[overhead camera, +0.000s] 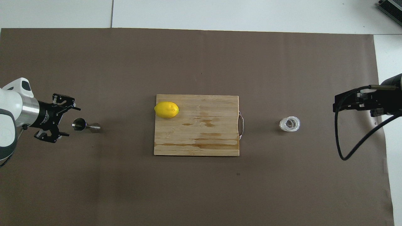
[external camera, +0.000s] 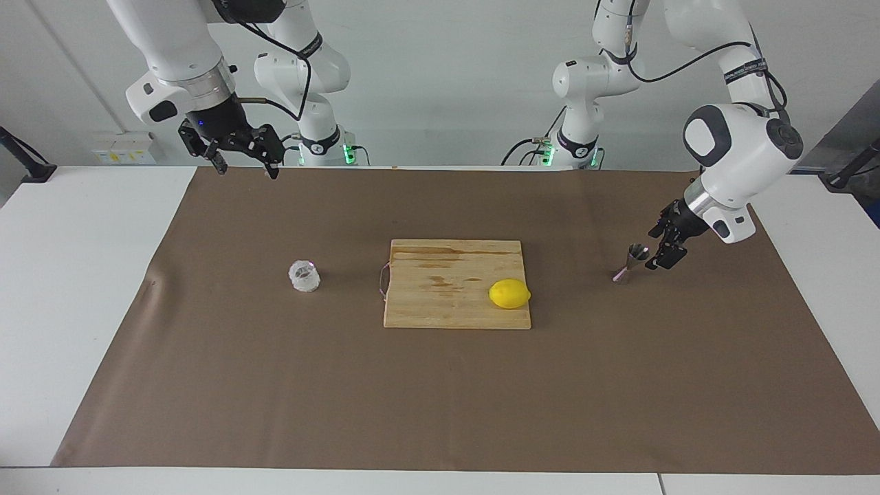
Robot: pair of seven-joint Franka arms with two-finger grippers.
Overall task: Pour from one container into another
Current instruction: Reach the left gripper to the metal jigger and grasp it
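Left end effector (external camera: 661, 251) gapes empty just beside the jigger (external camera: 631, 262); right end effector (external camera: 242, 159) waits wide apart, glass cup (external camera: 304, 276) untouched.

clear faceted glass cup (external camera: 304, 276) and metal hourglass jigger (external camera: 631, 263), seemingly upright, well apart on brown mat
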